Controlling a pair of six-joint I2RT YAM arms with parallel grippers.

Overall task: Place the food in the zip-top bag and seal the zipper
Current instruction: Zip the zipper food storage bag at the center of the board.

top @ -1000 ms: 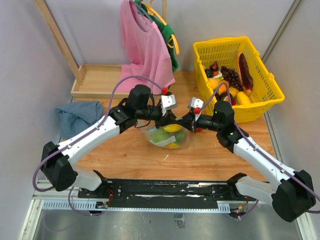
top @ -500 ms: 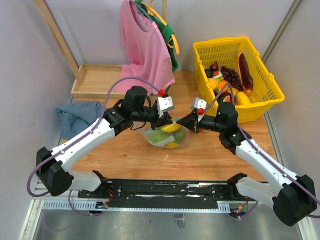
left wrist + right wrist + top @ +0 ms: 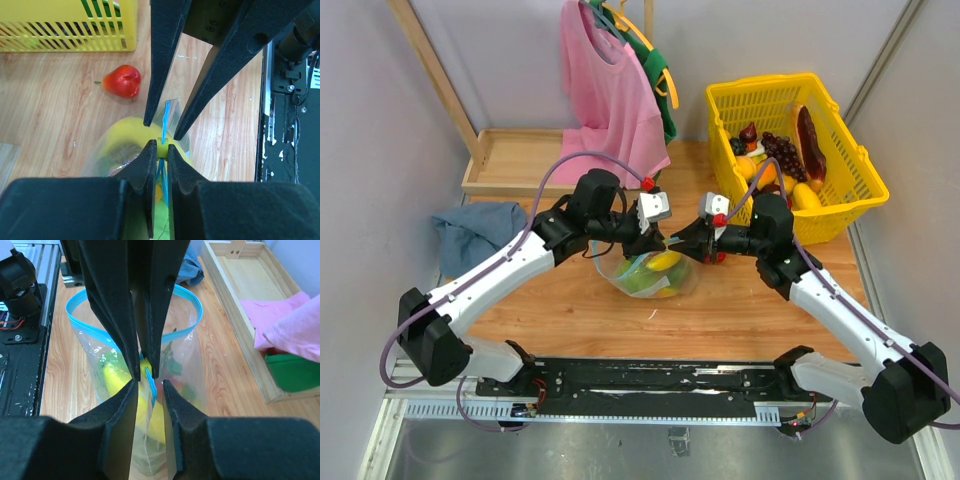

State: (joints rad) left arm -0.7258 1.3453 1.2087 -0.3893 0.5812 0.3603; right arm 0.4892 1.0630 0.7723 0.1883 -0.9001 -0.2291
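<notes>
- The zipper point(image 3: 165, 111) is clamped by the left gripper point(image 3: 160, 148).
- The right gripper point(image 3: 150, 382) is seen slightly apart around it (small gaps are visible).
- The zip-top bag point(image 3: 645, 272), food point(image 3: 663, 260) inside, is placed left of the yellow basket point(image 3: 840, 222).

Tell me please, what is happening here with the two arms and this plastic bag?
Two robot arms are closing a clear zip-top bag with yellow and green toy food inside. The left end effector pinches the blue zipper at one end of the mouth. The right end effector faces it, jaws slightly apart around the same strip. The rest of the mouth gapes wide, so the bag is not sealed yet. One red toy fruit lies on the table near the yellow basket.
</notes>
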